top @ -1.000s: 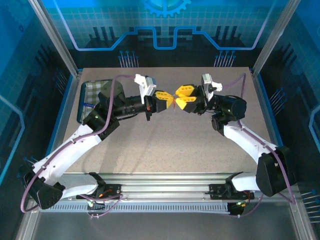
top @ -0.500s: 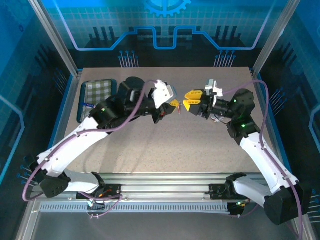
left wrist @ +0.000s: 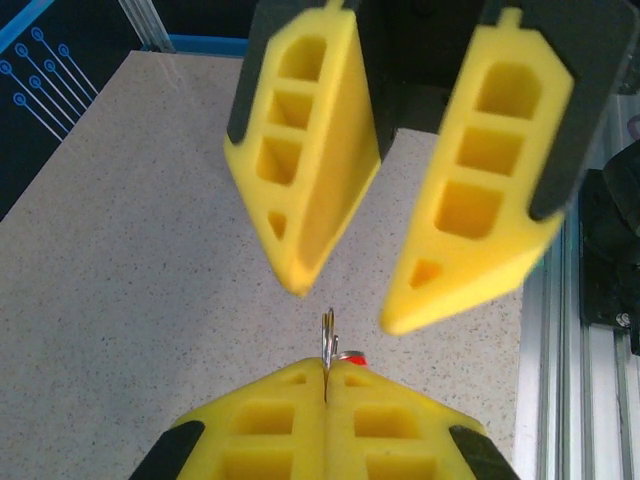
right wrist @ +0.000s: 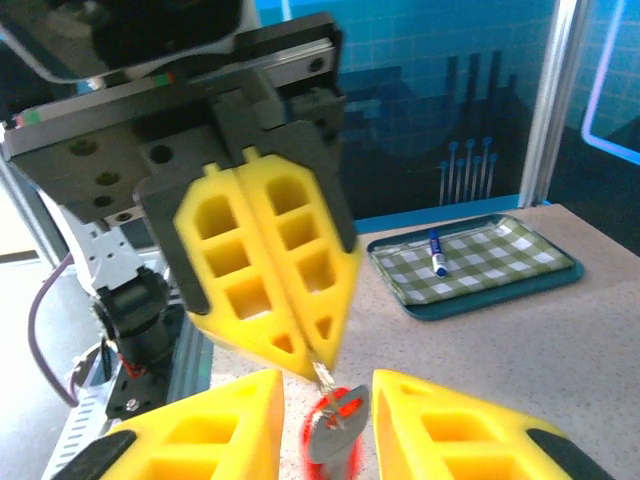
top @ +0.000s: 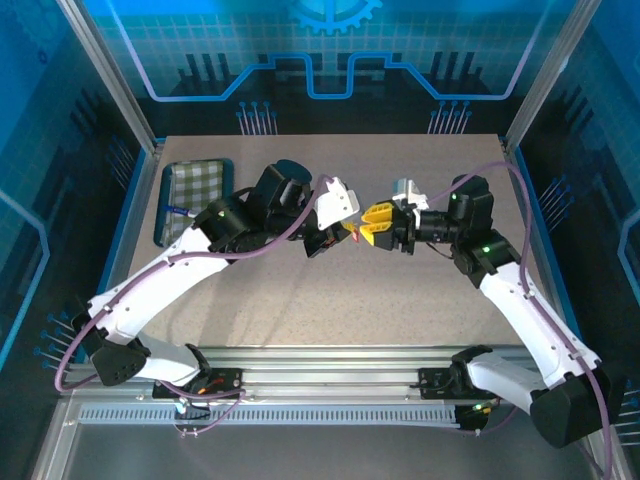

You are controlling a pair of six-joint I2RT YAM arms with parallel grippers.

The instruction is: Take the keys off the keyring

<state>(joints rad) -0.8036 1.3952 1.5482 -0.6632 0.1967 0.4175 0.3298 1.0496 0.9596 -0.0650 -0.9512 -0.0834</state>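
Speckled grey tabletop (top: 300,300) lies well below both grippers, which meet tip to tip in the air above its middle. Lifting the work off the surface seems meant to let the small parts hang free and leave room to pull them apart. Far behind the left gripper (right wrist: 315,355), off to its side, a green checked tray (right wrist: 480,295) holds a blue-capped pen (right wrist: 437,252); neither is part of this step.

The left gripper has its yellow fingers pressed flat together, clamped on the top of the keyring assembly and serving as the anchor. Which exact piece it pinches I cannot tell.

The right gripper (left wrist: 345,305) faces it with its fingers apart, one on either side of what dangles from the left tips, and it looks not yet in contact. I judge it is lined up to close on the hanging part and draw it away.

The red keyring (right wrist: 345,405) hangs just off the left fingertips, blurred. The small grey key (right wrist: 322,437) sits against it, between the right gripper's fingers.
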